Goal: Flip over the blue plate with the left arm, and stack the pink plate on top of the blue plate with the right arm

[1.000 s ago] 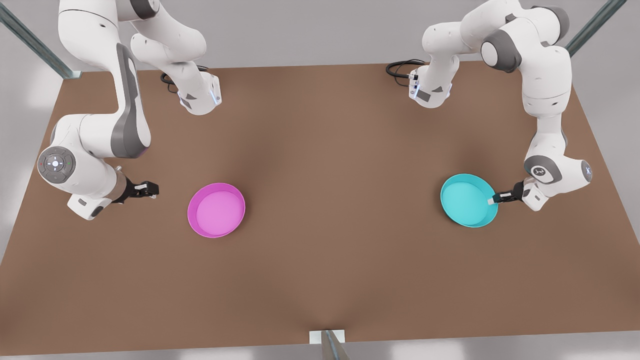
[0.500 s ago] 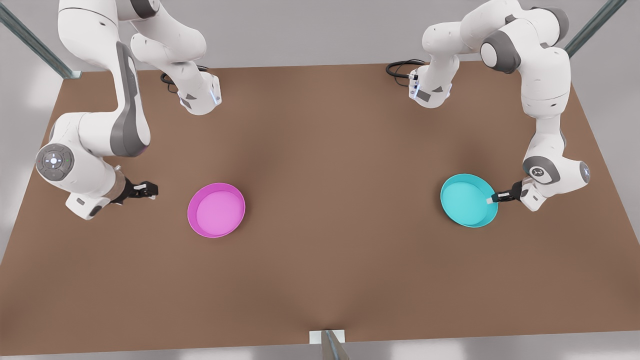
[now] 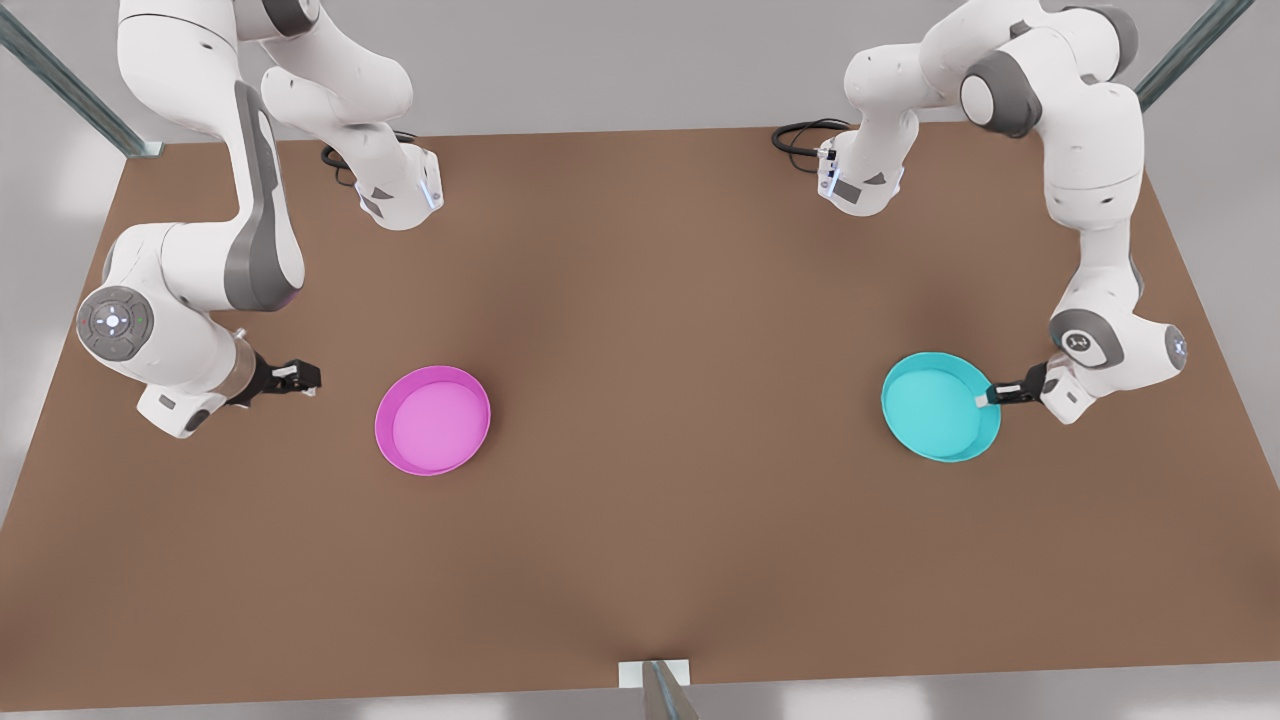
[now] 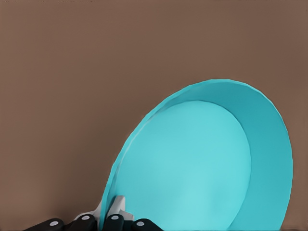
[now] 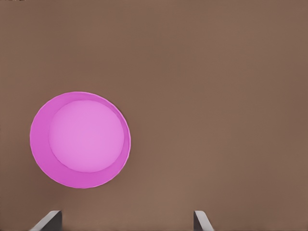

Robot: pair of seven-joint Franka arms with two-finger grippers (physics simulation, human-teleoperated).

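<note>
The blue plate (image 3: 938, 405) lies open side up on the front view's right, and its rim by the gripper looks slightly raised. My left gripper (image 3: 986, 397) is shut on that rim; in the left wrist view the blue plate (image 4: 202, 163) rises tilted from the gripper (image 4: 109, 217). The pink plate (image 3: 432, 419) rests flat, open side up, on the front view's left. My right gripper (image 3: 305, 377) hovers open to the side of it, apart from it. From the right wrist, the pink plate (image 5: 80, 139) lies beyond the spread fingertips (image 5: 48, 219).
The brown table (image 3: 650, 280) stretches between the two plates. Both arm bases (image 3: 400, 190) stand at its far edge, with cables beside them. A metal post (image 3: 655, 685) stands at the middle of the near edge.
The blue plate has shifted slightly and tilted up at the gripped rim. The right arm has drifted a little; the pink plate has not moved.
</note>
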